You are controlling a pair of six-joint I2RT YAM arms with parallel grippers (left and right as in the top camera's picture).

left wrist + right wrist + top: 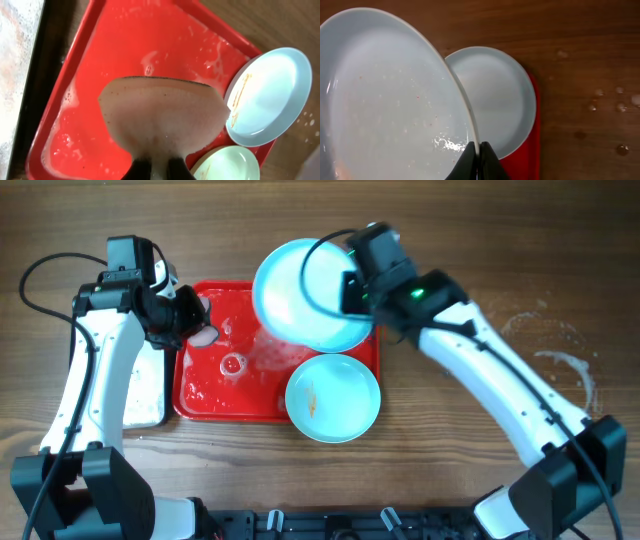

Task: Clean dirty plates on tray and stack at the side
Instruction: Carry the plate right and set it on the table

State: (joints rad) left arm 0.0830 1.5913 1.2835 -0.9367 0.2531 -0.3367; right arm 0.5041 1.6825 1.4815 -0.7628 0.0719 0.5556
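The beige sponge (160, 120) shows in the lower middle of the left wrist view. It is squashed between the clenched fingers of the left gripper (156, 169) and hangs over the red tray (125, 40). Farthest left lies a silvery metal tray (148, 395) with a black rim, partly under the left arm. The red tray's floor is wet, streaked with white foam and small puddles.

Over its far right part the lifted plate (300, 295) hangs tilted. It is pale blue, glistening with droplets and a few tiny specks, and it hides that end of the tray from above. The right gripper (480, 156) pinches its rim, jaws tight on the edge.

Nearer the robot, the smeared plate (333, 397) sits flat on the tray's right corner, overhanging the rim, with a thin orange-brown streak inside. Behind the lifted plate, the right wrist view shows another plate (500, 100), half covered. Whether it is the smeared one cannot be told. Water drops (622, 149) dot the wooden table (580, 50) on the right.
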